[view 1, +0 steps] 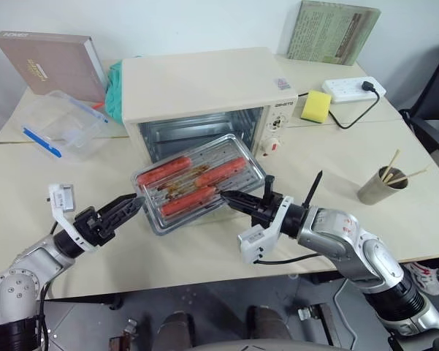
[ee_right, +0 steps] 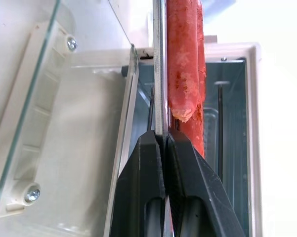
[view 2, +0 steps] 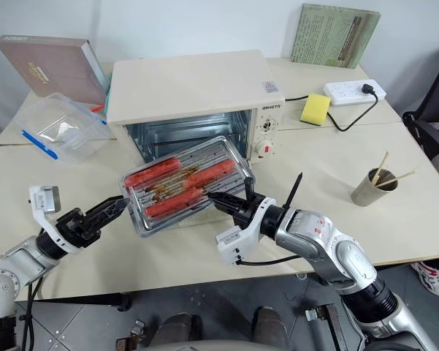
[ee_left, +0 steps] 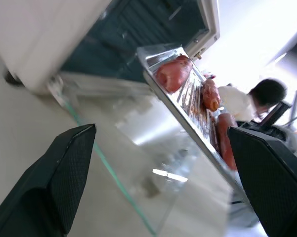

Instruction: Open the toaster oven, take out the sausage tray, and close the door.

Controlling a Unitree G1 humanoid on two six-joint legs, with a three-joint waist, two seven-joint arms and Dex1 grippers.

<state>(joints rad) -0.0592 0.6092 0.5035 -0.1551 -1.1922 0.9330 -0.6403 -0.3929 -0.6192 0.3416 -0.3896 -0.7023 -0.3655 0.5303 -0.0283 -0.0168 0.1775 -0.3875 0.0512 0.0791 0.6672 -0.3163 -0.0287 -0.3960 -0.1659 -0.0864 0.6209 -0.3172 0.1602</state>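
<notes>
A: Where is the sausage tray [view 1: 199, 184]?

B: Out of the toaster oven [view 1: 204, 99], held in the air above the door [ee_right: 64, 128], which lies folded down. The right claw [view 1: 226, 196] is pinched shut on the tray's near rim, so it hangs tilted.

A: Why is the left claw [view 1: 126, 210] there?

B: Probably to support the other side. Its fingers are spread wide, empty, just beside the tray's corner. Both arms reach level over the surface [view 1: 394, 161].

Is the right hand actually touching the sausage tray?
Touching. In the right wrist view the right hand has both fingers pressed shut on the sausage tray rim.
</notes>
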